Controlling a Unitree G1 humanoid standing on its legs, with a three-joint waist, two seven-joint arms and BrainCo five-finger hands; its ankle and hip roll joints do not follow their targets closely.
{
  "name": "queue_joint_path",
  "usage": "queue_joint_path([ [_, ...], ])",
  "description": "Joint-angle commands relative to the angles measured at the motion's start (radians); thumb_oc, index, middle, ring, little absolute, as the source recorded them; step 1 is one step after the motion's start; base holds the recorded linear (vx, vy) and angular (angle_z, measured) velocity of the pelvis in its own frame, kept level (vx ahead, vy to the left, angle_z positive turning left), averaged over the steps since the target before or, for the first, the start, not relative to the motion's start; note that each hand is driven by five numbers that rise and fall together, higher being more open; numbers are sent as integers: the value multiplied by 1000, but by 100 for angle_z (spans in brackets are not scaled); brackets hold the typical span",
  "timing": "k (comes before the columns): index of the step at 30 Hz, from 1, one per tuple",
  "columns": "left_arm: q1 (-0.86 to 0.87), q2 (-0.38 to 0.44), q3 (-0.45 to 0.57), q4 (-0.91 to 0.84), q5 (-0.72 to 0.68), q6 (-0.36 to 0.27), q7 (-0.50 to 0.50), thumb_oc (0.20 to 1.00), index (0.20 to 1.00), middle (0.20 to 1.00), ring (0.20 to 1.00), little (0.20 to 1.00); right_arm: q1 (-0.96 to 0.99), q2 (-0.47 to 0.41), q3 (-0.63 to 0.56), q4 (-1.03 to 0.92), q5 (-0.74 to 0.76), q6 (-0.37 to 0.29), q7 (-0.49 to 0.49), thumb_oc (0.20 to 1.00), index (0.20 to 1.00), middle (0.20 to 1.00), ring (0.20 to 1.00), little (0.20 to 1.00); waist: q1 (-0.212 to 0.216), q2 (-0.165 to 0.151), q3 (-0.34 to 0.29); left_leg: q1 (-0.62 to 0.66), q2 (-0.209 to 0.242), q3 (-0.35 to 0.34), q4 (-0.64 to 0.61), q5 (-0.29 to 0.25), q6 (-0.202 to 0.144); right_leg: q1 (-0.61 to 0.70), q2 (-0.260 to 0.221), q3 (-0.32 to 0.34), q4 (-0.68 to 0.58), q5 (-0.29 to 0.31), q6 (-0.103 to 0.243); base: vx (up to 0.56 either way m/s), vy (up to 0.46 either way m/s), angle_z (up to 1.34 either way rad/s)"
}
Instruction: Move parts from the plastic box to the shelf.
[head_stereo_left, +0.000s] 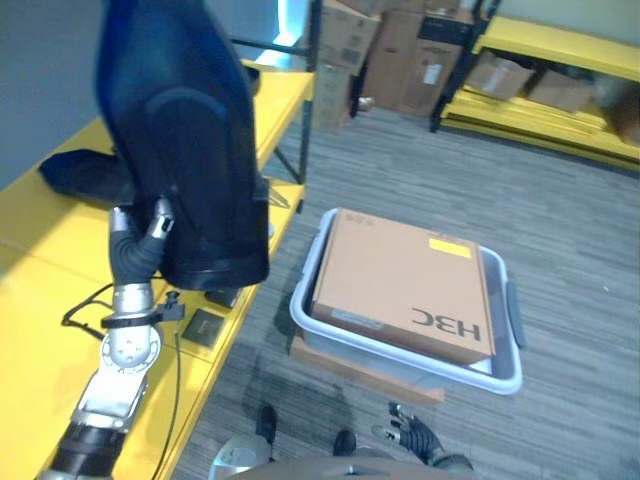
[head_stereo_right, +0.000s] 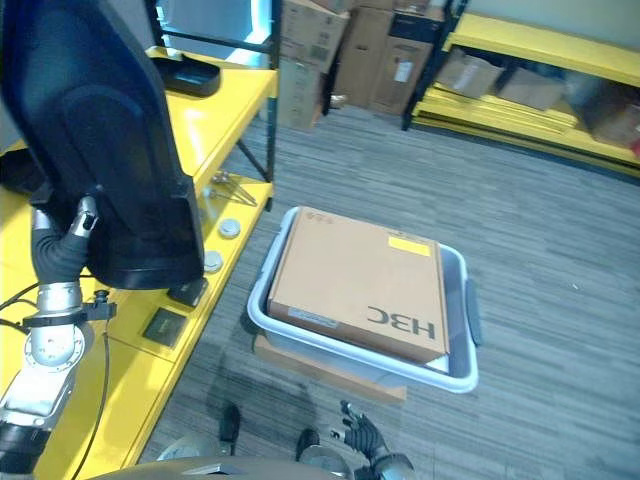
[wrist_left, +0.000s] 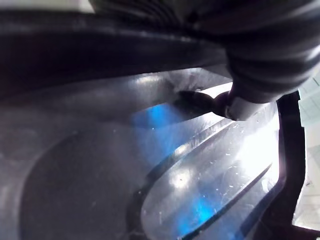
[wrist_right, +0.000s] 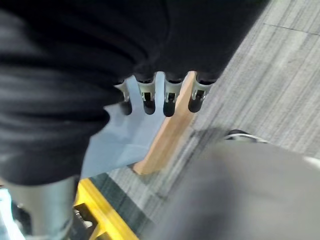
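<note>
A big glossy black moulded part (head_stereo_left: 180, 130) stands upright over the yellow shelf (head_stereo_left: 40, 330) on the left. My left hand (head_stereo_left: 150, 235) grips its lower left edge; the thumb (wrist_left: 200, 102) presses on the part's inner face (wrist_left: 165, 190) while the other fingers are hidden behind it. The grey plastic box (head_stereo_left: 512, 330) sits on the floor to the right of the shelf, with a flat brown cardboard box (head_stereo_left: 405, 285) lying in it. My right hand (head_stereo_left: 413, 432) hangs low beside the box's near edge, its fingers (wrist_right: 170, 95) relaxed and holding nothing.
Another dark part (head_stereo_left: 75, 172) lies further left on the shelf, and small black square pieces (head_stereo_left: 203, 327) and metal discs (head_stereo_right: 230, 228) lie near its edge. A flat cardboard slab (head_stereo_left: 360, 370) lies under the plastic box. Cardboard boxes (head_stereo_left: 400, 50) and yellow racks (head_stereo_left: 560, 60) stand at the back.
</note>
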Motion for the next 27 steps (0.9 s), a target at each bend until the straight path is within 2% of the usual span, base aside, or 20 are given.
queue_joint_path([
  [1, -53, 62, 53, -116, -44, -74, 10, 200, 200, 200, 200, 200, -126, 7, 7, 90, 69, 41, -13, 1000, 1000, 1000, 1000, 1000, 23, -7, 6, 48, 2, 12, -3, -112, -8, -33, 43, 90, -14, -41, -2, -39, -89, 248],
  [3, -45, 66, 77, -119, -56, -57, 11, 200, 200, 200, 200, 200, -183, 15, 6, 213, 25, 76, 9, 1000, 1000, 1000, 1000, 1000, 55, 5, 16, 42, 9, -7, -3, -92, -27, -16, 54, 70, -27, -47, -21, -44, -80, 131],
  [4, -43, 67, 81, -121, -56, -53, 12, 200, 200, 200, 200, 200, -189, 15, 6, 221, 1, 90, 21, 1000, 1000, 1000, 1000, 1000, 56, 5, 17, 42, 9, -10, -3, -90, -29, -13, 55, 67, -29, -48, -23, -34, -71, 88],
  [5, -18, 68, 112, -144, -66, -22, -9, 200, 200, 200, 200, 200, -218, 2, 7, 290, -61, 123, 37, 1000, 1000, 1000, 1000, 1000, 86, 10, 28, 37, 19, -21, -3, -73, -54, 1, 60, 49, -38, -52, -30, -23, -75, 87],
  [8, 25, 66, 143, -180, -93, 8, -33, 200, 200, 200, 200, 200, -258, -17, 1, 369, -55, 204, 68, 1000, 1000, 1000, 1000, 1000, 129, 13, 45, 11, 36, -23, -1, -45, -81, 15, 68, 22, -46, -52, -39, -45, -104, 46],
  [10, 51, 55, 161, -198, -109, 23, -61, 200, 200, 200, 200, 200, -292, -32, -16, 428, -28, 225, 76, 1000, 1000, 1000, 1000, 1000, 156, 19, 63, -24, 55, 12, 5, -16, -104, 29, 75, -8, -51, -51, -43, -88, -115, 73],
  [11, 70, 40, 173, -202, -134, 34, -109, 200, 200, 200, 200, 200, -324, -51, -56, 469, -6, 251, 61, 1000, 1000, 1000, 1000, 1000, 164, 28, 85, -57, 104, 141, 8, 16, -133, 55, 83, -74, -53, -52, -44, -115, -96, 84],
  [12, 75, 34, 175, -198, -145, 27, -135, 200, 200, 200, 200, 200, -327, -58, -73, 476, 11, 260, 59, 1000, 1000, 1000, 1000, 1000, 157, 32, 91, -65, 131, 212, 9, 29, -143, 64, 83, -106, -54, -50, -41, -110, -64, 122],
  [13, 77, 31, 174, -195, -147, 23, -143, 200, 200, 200, 200, 200, -328, -61, -80, 478, 21, 260, 61, 1000, 1000, 1000, 1000, 1000, 152, 33, 93, -67, 145, 244, 10, 35, -148, 66, 83, -121, -56, -48, -40, -90, 13, 164],
  [14, 82, 26, 168, -187, -145, 10, -153, 200, 200, 200, 200, 200, -331, -66, -100, 477, 58, 257, 79, 1000, 1000, 1000, 1000, 1000, 135, 32, 100, -52, 191, 351, 23, 47, -160, 74, 73, -166, -60, -41, -35, -90, 42, 169],
  [16, 95, 23, 162, -184, -130, -6, -129, 200, 200, 200, 200, 200, -350, -69, -97, 461, 65, 272, 97, 1000, 1000, 1000, 1000, 1000, 126, 23, 100, -37, 219, 397, 56, 31, -157, 68, 57, -186, -74, -25, -33, -104, 71, 122],
  [18, 110, 19, 160, -187, -101, -9, -87, 200, 200, 200, 200, 200, -376, -72, -84, 453, 7, 306, 112, 1000, 1000, 1000, 1000, 1000, 126, 8, 94, -29, 227, 399, 113, -5, -142, 53, 34, -190, -84, -9, -35, -124, 137, 72],
  [19, 112, 16, 159, -187, -93, -2, -70, 200, 200, 200, 200, 200, -392, -75, -67, 466, -46, 327, 124, 1000, 1000, 1000, 1000, 1000, 126, -3, 87, -17, 229, 405, 169, -33, -125, 40, 12, -203, -85, 3, -36, -78, 159, 21],
  [20, 107, 13, 158, -185, -91, 10, -70, 200, 200, 200, 200, 200, -396, -75, -54, 482, -68, 342, 135, 1000, 1000, 1000, 1000, 1000, 121, -11, 77, 13, 232, 415, 204, -78, -122, 39, -1, -211, -85, -5, -30, -69, 163, 5],
  [21, 102, 11, 158, -190, -93, 25, -77, 200, 200, 200, 200, 200, -395, -71, -44, 495, -67, 349, 140, 1000, 1000, 1000, 1000, 1000, 114, -13, 70, 33, 236, 434, 225, -99, -116, 36, -9, -231, -81, -6, -32, -34, 139, 29],
  [24, 92, 6, 151, -207, -93, 54, -93, 200, 200, 200, 200, 200, -396, -62, -35, 517, -45, 355, 139, 1000, 1000, 1000, 1000, 1000, 102, -8, 46, 88, 237, 461, 236, -127, -118, 27, -17, -273, -84, -7, -38, -53, 169, 77],
  [27, 88, 6, 133, -228, -116, 63, -110, 200, 200, 200, 200, 200, -400, -57, -37, 539, -56, 368, 135, 1000, 1000, 1000, 1000, 1000, 88, 22, 6, 164, 217, 499, 129, -156, -127, 19, -28, -313, -96, -5, -32, -69, 329, 121],
])
